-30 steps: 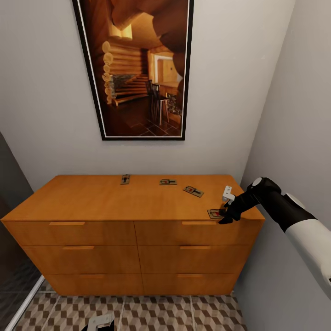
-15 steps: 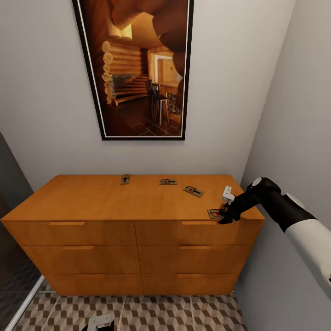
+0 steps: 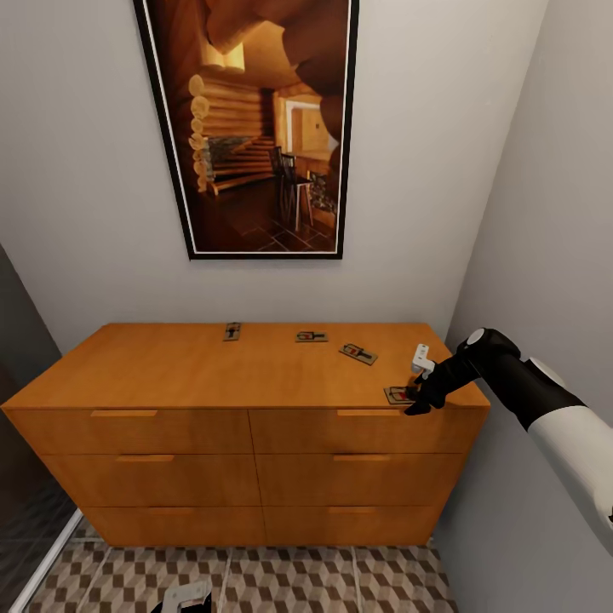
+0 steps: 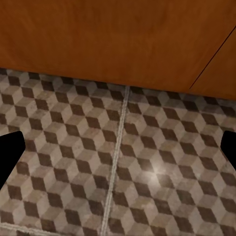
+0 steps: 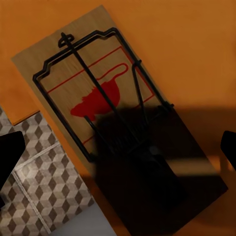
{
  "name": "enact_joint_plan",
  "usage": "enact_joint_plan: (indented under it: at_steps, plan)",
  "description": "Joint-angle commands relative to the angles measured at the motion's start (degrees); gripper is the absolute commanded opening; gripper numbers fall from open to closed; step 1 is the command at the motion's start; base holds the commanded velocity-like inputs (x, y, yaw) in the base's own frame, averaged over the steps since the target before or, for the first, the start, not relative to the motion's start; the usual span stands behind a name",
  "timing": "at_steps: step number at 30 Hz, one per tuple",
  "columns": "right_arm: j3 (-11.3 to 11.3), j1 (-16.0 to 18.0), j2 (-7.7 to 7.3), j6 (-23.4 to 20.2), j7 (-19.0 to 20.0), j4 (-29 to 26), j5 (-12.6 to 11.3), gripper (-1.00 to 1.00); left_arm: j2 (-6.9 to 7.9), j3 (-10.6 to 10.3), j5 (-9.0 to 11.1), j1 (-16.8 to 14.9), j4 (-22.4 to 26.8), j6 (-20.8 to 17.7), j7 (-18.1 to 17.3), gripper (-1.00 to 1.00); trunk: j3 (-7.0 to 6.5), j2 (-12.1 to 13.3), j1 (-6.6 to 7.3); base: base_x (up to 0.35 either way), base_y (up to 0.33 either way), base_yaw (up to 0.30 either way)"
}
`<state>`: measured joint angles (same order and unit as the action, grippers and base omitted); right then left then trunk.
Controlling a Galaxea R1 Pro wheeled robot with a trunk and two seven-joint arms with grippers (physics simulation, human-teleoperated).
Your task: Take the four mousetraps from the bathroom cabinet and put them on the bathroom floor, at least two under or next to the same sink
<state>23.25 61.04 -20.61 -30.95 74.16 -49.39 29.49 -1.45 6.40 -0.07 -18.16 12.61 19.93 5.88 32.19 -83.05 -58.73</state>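
Right gripper (image 3: 415,400) sat over the mousetrap (image 3: 398,395) at the cabinet (image 3: 247,400) top's front right corner, board just inside the edge. Fingers were spread wide either side, nothing clamped. Three more mousetraps lay further back on the cabinet top: (image 3: 358,354), (image 3: 311,337), (image 3: 232,331). Left gripper (image 4: 118,152) hung spread and empty over the bathroom floor (image 4: 147,162) at the cabinet's base.
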Motion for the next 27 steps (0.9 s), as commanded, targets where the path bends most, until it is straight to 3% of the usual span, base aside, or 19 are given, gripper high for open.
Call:
enact_joint_plan:
  at_steps: [1, 12, 13, 27]
  plan:
    - [0.1, 0.0, -0.04, -0.5, 0.2, -0.1, 0.1, 1.0, -0.04, 0.3, 0.0, 0.0, 0.0, 0.2, 0.0, 1.0, 0.06, 0.0, 0.0, 0.0, 0.0, 0.0]
    - [0.1, -0.4, -0.09, -0.4, 0.3, -0.1, 0.1, 1.0, -0.04, 0.3, 0.0, 0.0, 0.0, 0.2, 0.0, 1.0, 0.06, 0.0, 0.0, 0.0, 0.0, 0.0]
    - [0.1, -0.4, -0.1, -0.4, 0.3, -0.2, 0.0, -1.0, -0.04, 0.3, 0.0, 0.0, 0.0, 0.2, 0.0, 1.0, 0.06, 0.0, 0.0, 0.0, 0.0, 0.0]
    - [0.1, -0.7, -0.05, -0.4, 0.3, -0.2, 0.0, -1.0, -0.05, 0.3, 0.0, 0.0, 0.0, 0.2, 0.0, 1.0, 0.06, 0.0, 0.0, 0.0, 0.0, 0.0]
